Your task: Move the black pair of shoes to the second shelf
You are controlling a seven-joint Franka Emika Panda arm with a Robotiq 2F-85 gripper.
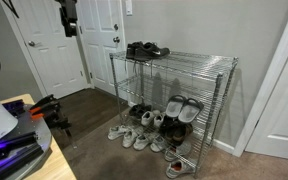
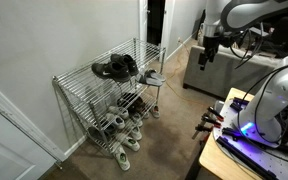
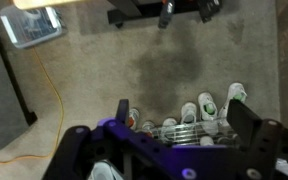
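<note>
The black pair of shoes (image 1: pixel 145 49) stands on the top tier of the chrome wire rack, near its end; it also shows in the other exterior view (image 2: pixel 114 68). The second shelf (image 1: pixel 184 91), the middle wire grid, holds a pair of grey slides at one end. My gripper (image 1: pixel 69 22) hangs high in the air, well away from the rack and in front of a white door; it shows in both exterior views (image 2: pixel 206 52). In the wrist view the gripper (image 3: pixel 184 122) is open and empty, looking down on the rack's edge and the sneakers on the floor.
White and grey sneakers (image 1: pixel 136 134) lie on the floor in front of the rack, and more shoes (image 1: pixel 182 108) sit on the lowest tier. A desk corner (image 1: pixel 24 103) with clamps on it stands nearby. A wall is behind the rack.
</note>
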